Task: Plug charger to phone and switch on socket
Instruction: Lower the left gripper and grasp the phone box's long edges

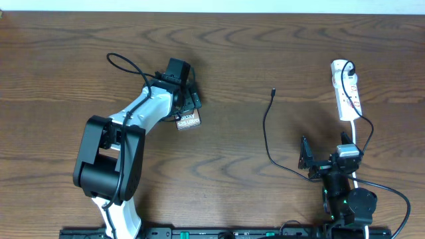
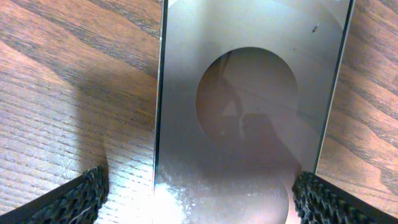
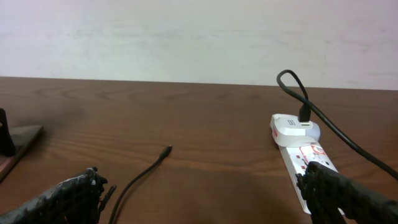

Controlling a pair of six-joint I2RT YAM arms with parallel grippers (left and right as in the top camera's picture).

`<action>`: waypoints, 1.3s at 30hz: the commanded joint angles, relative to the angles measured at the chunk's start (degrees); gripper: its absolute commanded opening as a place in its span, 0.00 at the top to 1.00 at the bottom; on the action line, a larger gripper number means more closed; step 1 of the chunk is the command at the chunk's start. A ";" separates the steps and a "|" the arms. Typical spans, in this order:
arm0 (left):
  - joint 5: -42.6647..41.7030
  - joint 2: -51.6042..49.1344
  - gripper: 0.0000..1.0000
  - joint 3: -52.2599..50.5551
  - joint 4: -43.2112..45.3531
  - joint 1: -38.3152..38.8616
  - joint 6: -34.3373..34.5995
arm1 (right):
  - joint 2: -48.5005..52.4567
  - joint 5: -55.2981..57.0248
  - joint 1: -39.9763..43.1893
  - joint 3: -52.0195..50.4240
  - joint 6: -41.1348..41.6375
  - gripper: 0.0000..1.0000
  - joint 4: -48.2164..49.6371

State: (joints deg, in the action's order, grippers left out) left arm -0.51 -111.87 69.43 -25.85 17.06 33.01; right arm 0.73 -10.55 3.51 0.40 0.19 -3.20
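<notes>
Left end effector: jaws wide apart, straddling the phone, nothing clamped. Whether either pad touches an edge cannot be told.

Phone: flat on the counter, left of centre. Mostly hidden under the wrist in the overhead view, only the lettered end showing. Judged rigid and light, glossy and so slippery, face fragile. Best pinched across the long edges, clear of the port. Port not visible in any view.

Charger: thin black cable, right of centre, with its connector tip lying free, well apart from the phone. Judged limp and light. Best held just behind the tip, likely the stiffest part.

Right end effector: jaws apart, empty, near the cable's lower run.

Socket: white strip, far right, black plug in its far end. Switch too small to make out — on or off unknown.
</notes>
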 commanded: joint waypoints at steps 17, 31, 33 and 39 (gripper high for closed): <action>-1.60 -4.63 0.02 -1.84 -1.25 -0.20 0.28 | -0.24 -0.15 -0.22 -0.09 0.13 0.01 -0.24; -3.08 -4.63 0.02 -1.84 -10.80 -0.20 0.33 | -0.20 -0.15 -0.20 -0.09 0.13 0.01 -0.24; -4.31 -4.63 0.02 -1.84 -12.59 -0.20 0.31 | -0.20 -0.15 -0.20 -0.09 0.13 0.01 -0.24; -5.46 -4.63 0.02 -1.84 -16.81 -0.20 0.31 | -0.20 -0.15 -0.20 -0.09 0.13 0.01 -0.24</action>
State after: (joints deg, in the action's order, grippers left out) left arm -7.51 -111.96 71.07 -39.99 16.95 33.26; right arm 0.73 -10.55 3.51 0.40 0.19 -3.22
